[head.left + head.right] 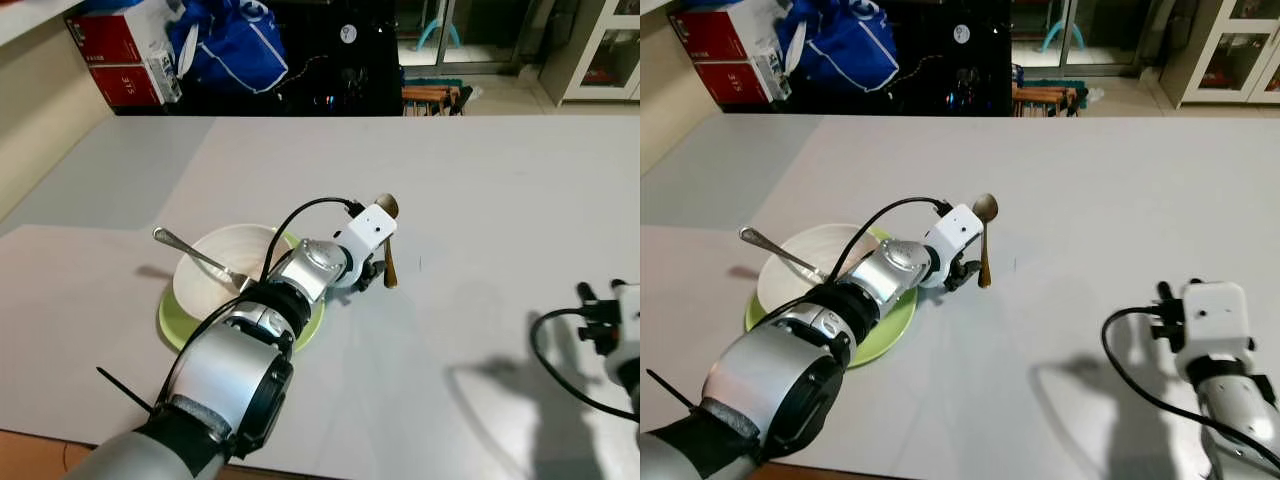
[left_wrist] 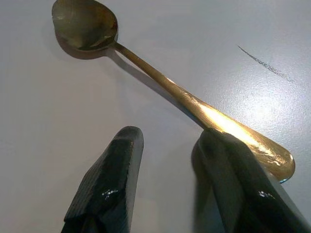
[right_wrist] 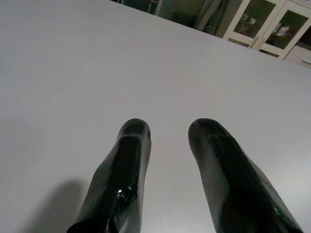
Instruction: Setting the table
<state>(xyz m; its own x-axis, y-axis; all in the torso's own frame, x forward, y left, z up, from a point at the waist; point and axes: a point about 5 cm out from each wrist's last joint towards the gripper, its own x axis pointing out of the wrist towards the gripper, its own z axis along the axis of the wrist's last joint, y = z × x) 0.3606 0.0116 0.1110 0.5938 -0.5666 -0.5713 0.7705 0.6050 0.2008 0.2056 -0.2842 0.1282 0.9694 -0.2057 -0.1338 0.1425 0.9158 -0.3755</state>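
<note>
A gold spoon (image 1: 388,245) lies flat on the white table (image 1: 480,190), bowl end pointing away from me, just right of a green plate (image 1: 173,324). On the plate sits a white bowl (image 1: 205,243) with a silver fork (image 1: 188,251) leaning in it. My left gripper (image 2: 167,138) hovers low over the table at the spoon's handle end, open; the spoon (image 2: 160,80) runs along the outer side of one finger (image 2: 228,165), not between the two. My right gripper (image 3: 167,128) stands open above bare table at the near right, its arm (image 1: 1212,335) apart from everything.
Red boxes (image 1: 120,55) and a blue bag (image 1: 230,45) stand beyond the table's far left edge. A wooden stool (image 1: 432,98) and a white cabinet (image 1: 600,50) lie behind the far edge. The table's near edge is close under my left arm.
</note>
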